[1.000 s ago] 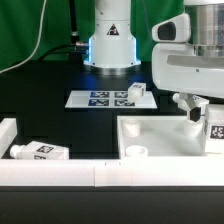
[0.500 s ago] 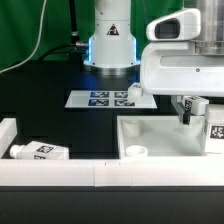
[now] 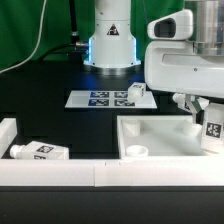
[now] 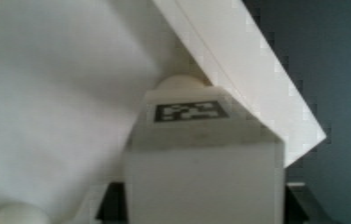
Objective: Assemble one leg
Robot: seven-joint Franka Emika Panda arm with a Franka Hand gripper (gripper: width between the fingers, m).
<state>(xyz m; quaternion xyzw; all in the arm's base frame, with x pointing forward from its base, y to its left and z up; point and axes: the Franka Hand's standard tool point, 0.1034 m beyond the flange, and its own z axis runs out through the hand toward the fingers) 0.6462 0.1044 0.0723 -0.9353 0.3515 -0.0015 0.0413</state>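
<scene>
My gripper [image 3: 205, 113] is shut on a leg [image 3: 213, 131], a chunky white peg with a square tag, and holds it upright at the near right corner of the white tray-like tabletop [image 3: 160, 128] on the exterior view's right. In the wrist view the leg [image 4: 197, 150] fills the space between my dark fingers [image 4: 298, 203], its rounded end against the tabletop's raised rim [image 4: 243, 70]. My gripper [image 4: 204, 205] grips its sides. A second leg [image 3: 40, 152] lies on its side at the exterior view's left.
The marker board [image 3: 100, 98] lies in the middle of the black table with a small white tagged cube [image 3: 137, 91] on its edge. A white rail [image 3: 60, 172] runs along the front. A round white part [image 3: 136, 152] sits at the tabletop's near left corner.
My gripper shifted slightly toward the exterior view's left and closed on the leg at the tabletop's corner. The leg turned and tilted slightly; nothing else moved.
</scene>
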